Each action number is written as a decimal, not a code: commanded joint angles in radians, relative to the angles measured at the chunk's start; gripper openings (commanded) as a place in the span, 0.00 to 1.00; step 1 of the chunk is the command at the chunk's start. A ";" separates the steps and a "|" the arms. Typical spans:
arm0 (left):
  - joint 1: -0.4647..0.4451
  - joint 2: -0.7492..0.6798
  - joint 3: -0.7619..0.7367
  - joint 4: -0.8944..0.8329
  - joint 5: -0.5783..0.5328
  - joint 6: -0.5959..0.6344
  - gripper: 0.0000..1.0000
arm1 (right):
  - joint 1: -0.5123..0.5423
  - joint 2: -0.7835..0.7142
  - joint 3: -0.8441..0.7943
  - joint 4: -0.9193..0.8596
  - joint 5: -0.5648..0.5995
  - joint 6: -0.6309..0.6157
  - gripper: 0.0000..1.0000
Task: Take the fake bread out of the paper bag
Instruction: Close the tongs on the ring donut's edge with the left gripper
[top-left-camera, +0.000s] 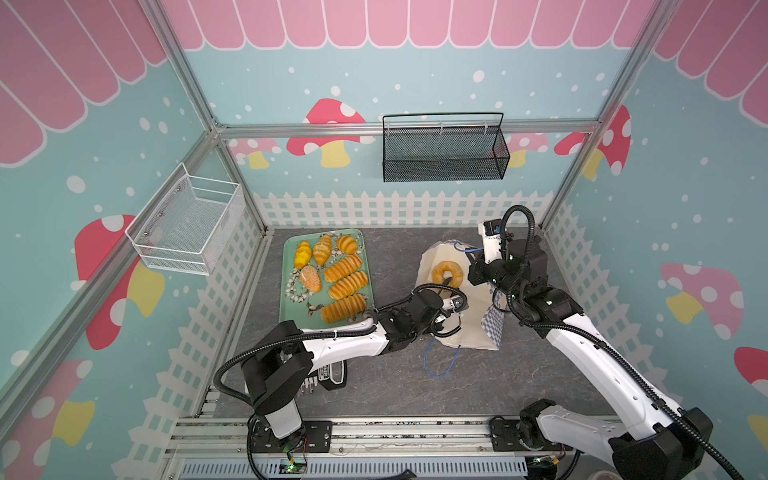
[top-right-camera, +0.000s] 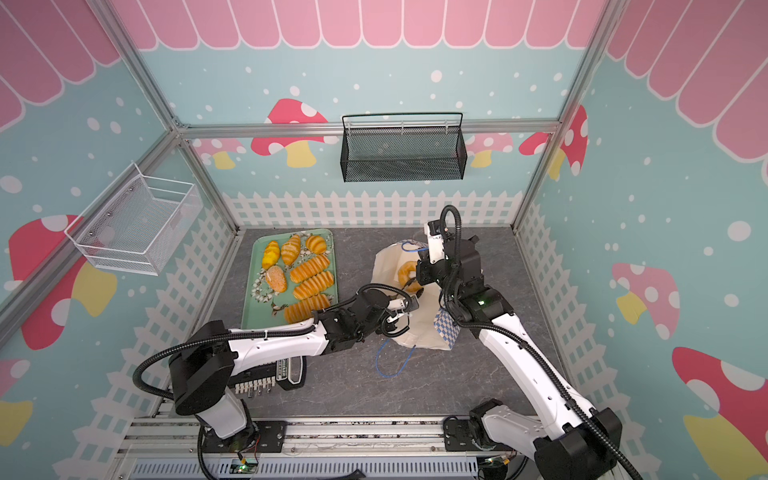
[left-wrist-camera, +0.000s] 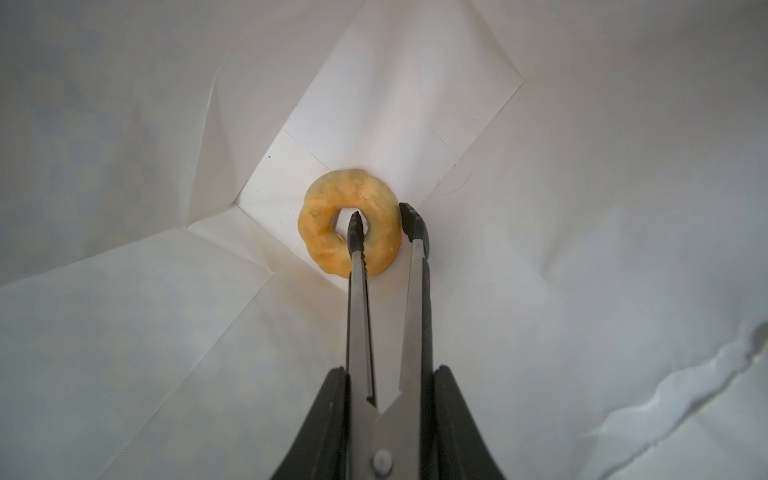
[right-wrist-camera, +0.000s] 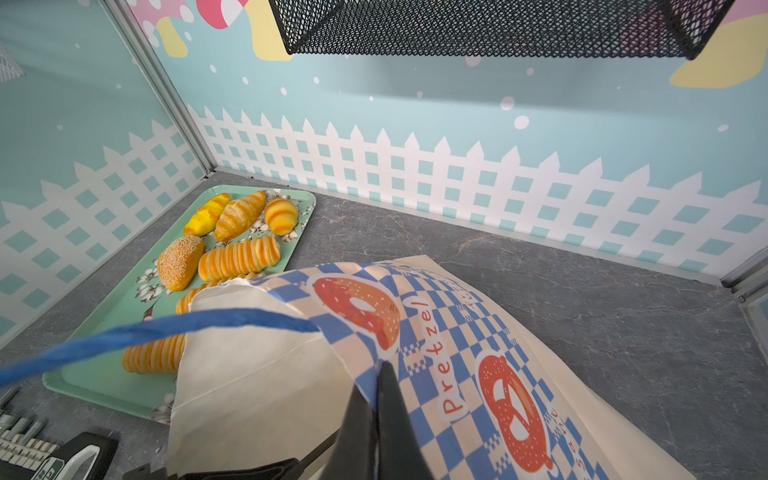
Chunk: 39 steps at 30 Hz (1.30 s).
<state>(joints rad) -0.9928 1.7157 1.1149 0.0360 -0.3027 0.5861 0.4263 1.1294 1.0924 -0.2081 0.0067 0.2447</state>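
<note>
The paper bag (top-left-camera: 469, 328) lies tilted on the table with its mouth held open. My right gripper (right-wrist-camera: 376, 374) is shut on its checkered rim (right-wrist-camera: 415, 332); it also shows in both top views (top-left-camera: 478, 259) (top-right-camera: 422, 266). My left gripper (left-wrist-camera: 390, 370) is shut on metal tongs (left-wrist-camera: 357, 316) that reach into the bag. One piece of fake bread, a ring doughnut (left-wrist-camera: 332, 232) (top-left-camera: 447, 272) (top-right-camera: 405, 272), rests at the bag's bottom. One tong tip sits in its hole and the other outside the ring, pinching it. Several more pastries (top-left-camera: 345, 286) lie on the green tray (top-left-camera: 291, 307).
A black mesh basket (top-left-camera: 444, 151) hangs on the back wall and a white wire basket (top-left-camera: 187, 224) on the left wall. The bag's blue cord handle (top-left-camera: 440, 365) trails on the table. A black-and-white device (top-left-camera: 328, 376) lies near the left arm's base.
</note>
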 joint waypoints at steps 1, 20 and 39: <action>-0.005 0.013 0.014 0.066 -0.011 0.044 0.10 | 0.000 -0.004 0.001 0.020 -0.007 0.015 0.00; 0.024 0.127 0.095 0.029 -0.050 0.001 0.28 | -0.001 -0.005 0.014 0.015 -0.019 0.017 0.00; 0.029 0.125 0.113 -0.011 -0.084 0.003 0.00 | 0.001 -0.006 0.015 0.009 -0.019 0.019 0.00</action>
<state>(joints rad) -0.9722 1.8355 1.1976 0.0330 -0.3622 0.5873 0.4263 1.1294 1.0924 -0.2100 0.0051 0.2451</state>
